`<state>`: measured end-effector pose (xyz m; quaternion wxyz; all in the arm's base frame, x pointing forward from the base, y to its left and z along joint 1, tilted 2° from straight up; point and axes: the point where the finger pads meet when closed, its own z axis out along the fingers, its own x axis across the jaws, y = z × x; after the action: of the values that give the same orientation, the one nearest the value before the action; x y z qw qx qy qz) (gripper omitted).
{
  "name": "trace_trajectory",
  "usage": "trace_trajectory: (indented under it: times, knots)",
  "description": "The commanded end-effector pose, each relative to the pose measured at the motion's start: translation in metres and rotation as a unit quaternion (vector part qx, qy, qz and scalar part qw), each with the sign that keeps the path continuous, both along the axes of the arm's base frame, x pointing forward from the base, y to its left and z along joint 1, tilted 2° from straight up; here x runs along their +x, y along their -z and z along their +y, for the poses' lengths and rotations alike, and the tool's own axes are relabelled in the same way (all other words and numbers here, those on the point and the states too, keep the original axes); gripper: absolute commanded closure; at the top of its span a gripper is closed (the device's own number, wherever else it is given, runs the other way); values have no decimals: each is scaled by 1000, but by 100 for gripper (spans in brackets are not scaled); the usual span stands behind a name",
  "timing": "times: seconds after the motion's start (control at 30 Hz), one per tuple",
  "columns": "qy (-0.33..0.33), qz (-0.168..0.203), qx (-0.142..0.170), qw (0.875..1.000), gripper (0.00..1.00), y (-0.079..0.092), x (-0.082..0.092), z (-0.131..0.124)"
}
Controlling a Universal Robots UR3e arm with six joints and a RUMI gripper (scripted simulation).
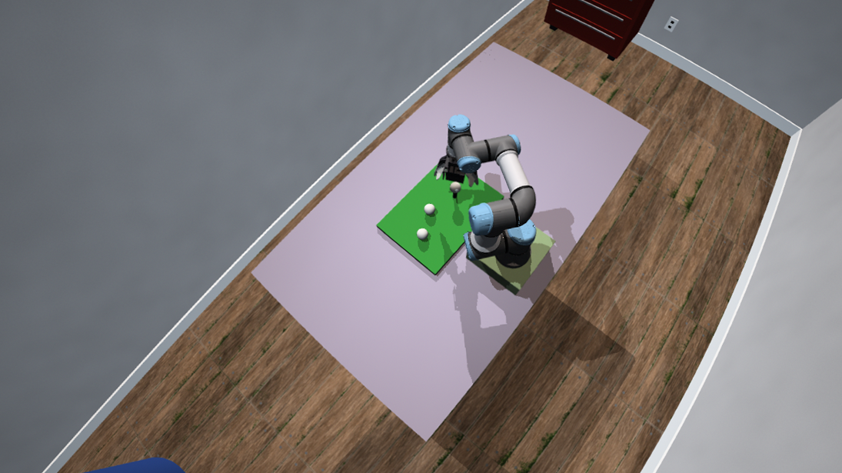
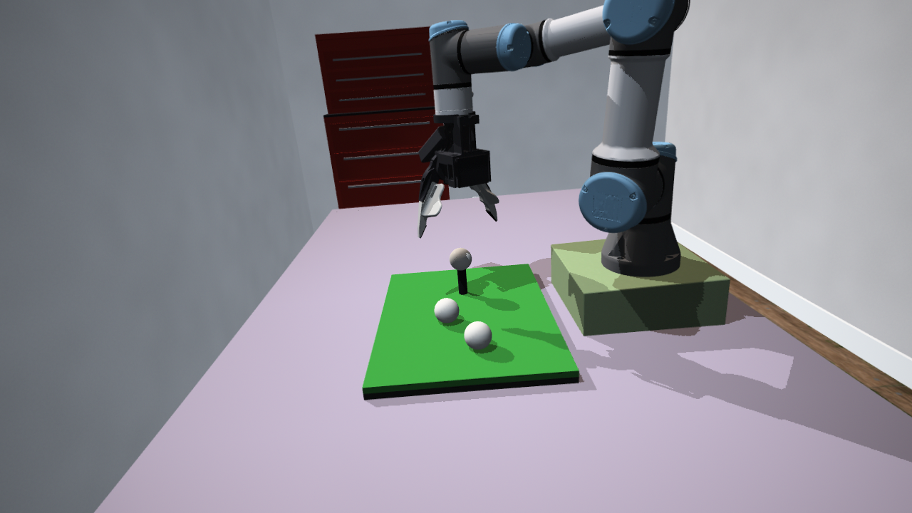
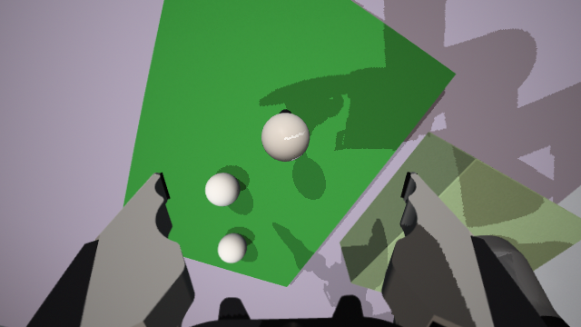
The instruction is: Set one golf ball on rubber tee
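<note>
Above the tee (image 2: 462,281), the end effector (image 2: 457,215) is seen fully open and empty, well clear of the ball (image 2: 459,258) that rests on the tee's top. Placement appears done; only a clean retreat straight up seems called for, with no sideways brush. Upright is how the tee stands on the green mat (image 2: 407,357), long axis vertical. Two spare balls (image 2: 446,310) (image 2: 477,335) lie on the mat nearby.

Three white round golf balls: one (image 2: 460,258) atop tee, two (image 2: 446,310) (image 2: 477,335) on mat. One black rubber tee (image 2: 462,281). One green square mat (image 2: 414,344).
</note>
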<state>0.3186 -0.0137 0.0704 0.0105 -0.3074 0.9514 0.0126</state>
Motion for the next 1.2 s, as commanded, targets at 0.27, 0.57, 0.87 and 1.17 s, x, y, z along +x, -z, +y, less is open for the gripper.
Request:
trace_trajectory:
  times: [0.27,0.57,0.87,1.17]
  knots:
    - [0,1,0,1000,0,-32,0,-1]
    - [0,1,0,1000,0,-42,-1,-1]
    - [0,1,0,1000,0,-42,-1,-1]
    - [0,1,0,1000,0,-42,-1,-1]
